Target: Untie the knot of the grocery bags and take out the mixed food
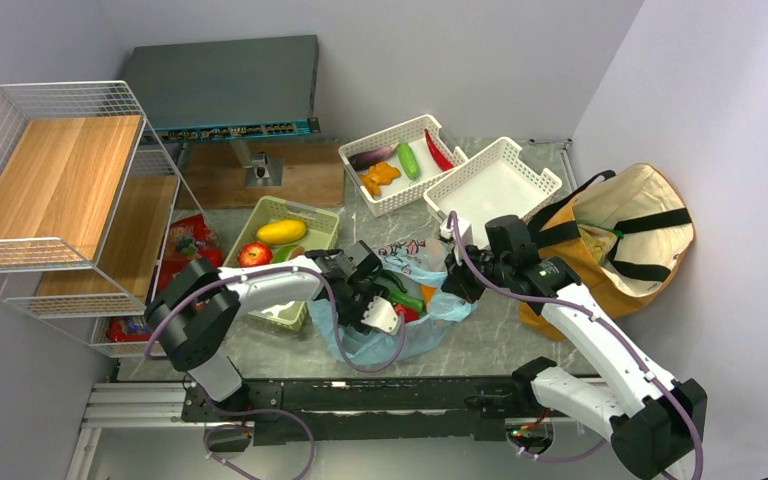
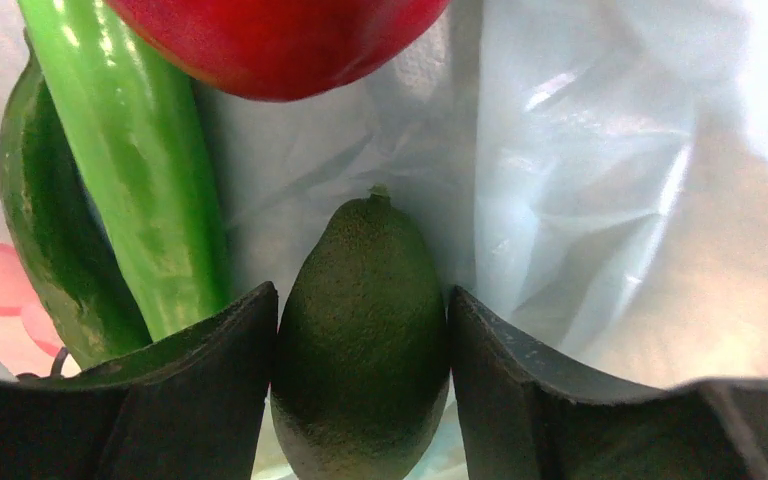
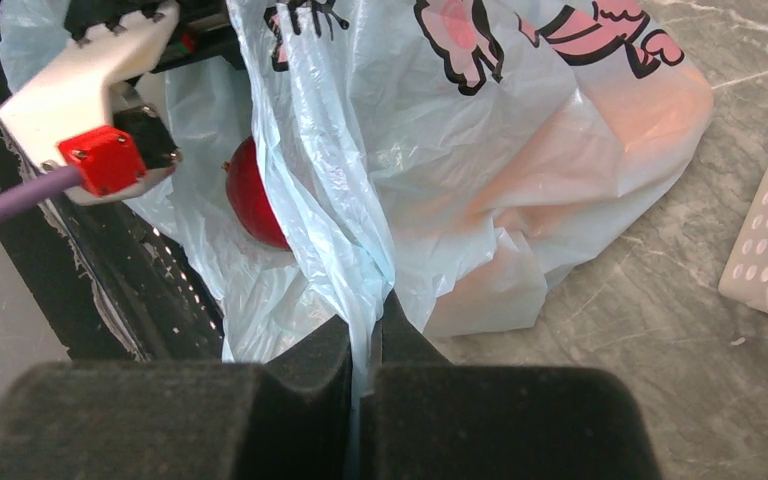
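The light-blue plastic bag (image 1: 360,345) lies open at the table's middle front. My left gripper (image 1: 385,303) reaches inside it, its jaws (image 2: 360,300) closing on both sides of a dark avocado (image 2: 360,360). Beside the avocado lie a long green pepper (image 2: 140,170) and a red apple (image 2: 280,35). My right gripper (image 1: 456,280) is shut on the bag's edge (image 3: 360,270) and holds it up; its jaws (image 3: 368,320) pinch the film. A red fruit (image 3: 250,195) and an orange shape (image 3: 600,140) show through the bag. The mustard tote (image 1: 610,240) lies open at the right.
A green basket (image 1: 315,222) left of the bag holds a yellow mango (image 1: 281,232) and a red apple (image 1: 254,254). Two white baskets (image 1: 392,200) (image 1: 495,190) stand behind, one with eggplant, cucumber and chili. A wire shelf (image 1: 60,190) stands at the left, a red snack pack (image 1: 190,240) below it.
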Motion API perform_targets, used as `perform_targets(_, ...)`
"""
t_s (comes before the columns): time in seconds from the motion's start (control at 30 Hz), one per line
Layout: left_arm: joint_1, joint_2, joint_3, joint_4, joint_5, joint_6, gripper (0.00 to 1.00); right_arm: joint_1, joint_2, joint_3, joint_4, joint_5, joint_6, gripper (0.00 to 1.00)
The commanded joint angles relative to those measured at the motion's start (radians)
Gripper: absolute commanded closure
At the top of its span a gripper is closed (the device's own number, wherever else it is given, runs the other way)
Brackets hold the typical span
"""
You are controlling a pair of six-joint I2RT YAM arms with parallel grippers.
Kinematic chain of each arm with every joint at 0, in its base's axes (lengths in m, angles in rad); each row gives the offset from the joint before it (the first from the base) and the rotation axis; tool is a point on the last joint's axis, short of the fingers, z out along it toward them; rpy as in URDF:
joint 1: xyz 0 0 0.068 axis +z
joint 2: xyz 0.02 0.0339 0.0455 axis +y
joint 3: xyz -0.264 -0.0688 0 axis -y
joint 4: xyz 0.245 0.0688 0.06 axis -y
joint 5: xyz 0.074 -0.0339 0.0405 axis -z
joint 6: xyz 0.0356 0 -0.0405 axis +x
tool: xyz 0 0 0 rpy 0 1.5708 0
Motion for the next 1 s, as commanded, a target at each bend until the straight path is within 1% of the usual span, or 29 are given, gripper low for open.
perform_targets(0.0, -0.004, 0.044, 0.031, -0.047, -0.010, 0.029, 0.38, -0.003, -0.004, 0.013, 0.016, -0.017, -0.011, 1.00)
perform_targets(0.03, -0.010, 0.037, 0.034, -0.052, -0.005, 0.028, 0.40, -0.003, 0.000, 0.012, 0.017, -0.020, -0.014, 1.00)
perform_targets(0.07, -0.020, 0.026, 0.042, -0.065, 0.006, 0.026, 0.49, -0.004, 0.004, 0.010, 0.017, -0.024, -0.021, 1.00)
perform_targets(0.1, -0.028, 0.006, 0.060, -0.077, 0.026, 0.017, 0.62, -0.003, 0.007, 0.012, 0.014, -0.027, -0.028, 1.00)
perform_targets(0.13, -0.031, -0.038, 0.086, -0.090, 0.063, -0.010, 0.72, -0.003, 0.010, 0.013, 0.011, -0.028, -0.039, 1.00)
perform_targets(0.17, -0.031, -0.081, 0.122, -0.098, 0.133, -0.072, 0.78, -0.003, 0.011, 0.014, 0.004, -0.028, -0.052, 1.00)
perform_targets(0.23, -0.014, -0.181, 0.198, -0.108, 0.259, -0.180, 0.82, -0.002, 0.000, 0.008, -0.006, -0.022, -0.096, 1.00)
perform_targets(0.3, 0.020, -0.282, 0.257, -0.078, 0.371, -0.311, 0.83, -0.002, -0.023, -0.009, 0.003, -0.001, -0.141, 1.00)
perform_targets(0.37, 0.078, -0.377, 0.281, -0.008, 0.420, -0.443, 0.83, -0.001, -0.041, -0.013, -0.007, -0.001, -0.197, 1.00)
perform_targets(0.43, 0.175, -0.454, 0.272, 0.099, 0.425, -0.596, 0.83, 0.001, -0.061, -0.017, -0.015, 0.001, -0.246, 1.00)
perform_targets(0.47, 0.231, -0.479, 0.270, 0.122, 0.419, -0.646, 0.82, 0.001, -0.075, -0.022, -0.017, 0.003, -0.269, 1.00)
perform_targets(0.5, 0.278, -0.493, 0.274, 0.110, 0.399, -0.658, 0.82, 0.005, -0.096, -0.030, -0.021, 0.001, -0.294, 1.00)
perform_targets(0.57, 0.369, -0.515, 0.250, 0.046, 0.352, -0.637, 0.82, 0.019, -0.123, -0.041, -0.055, -0.008, -0.358, 1.00)
perform_targets(0.7, 0.594, -0.576, 0.089, 0.023, 0.265, -0.613, 0.82, 0.084, -0.153, -0.053, -0.140, 0.033, -0.476, 1.00)
perform_targets(0.73, 0.654, -0.580, 0.052, 0.011, 0.246, -0.582, 0.82, 0.096, -0.159, -0.056, -0.159, 0.043, -0.501, 1.00)
perform_targets(0.87, 0.764, -0.522, -0.055, -0.034, 0.159, -0.496, 0.80, 0.134, -0.173, -0.065, -0.229, 0.060, -0.573, 1.00)
perform_targets(0.9, 0.790, -0.499, -0.067, -0.047, 0.165, -0.479, 0.78, 0.143, -0.172, -0.065, -0.244, 0.064, -0.585, 1.00)
perform_targets(0.97, 0.816, -0.449, -0.081, -0.074, 0.167, -0.443, 0.71, 0.155, -0.168, -0.065, -0.262, 0.077, -0.599, 1.00)
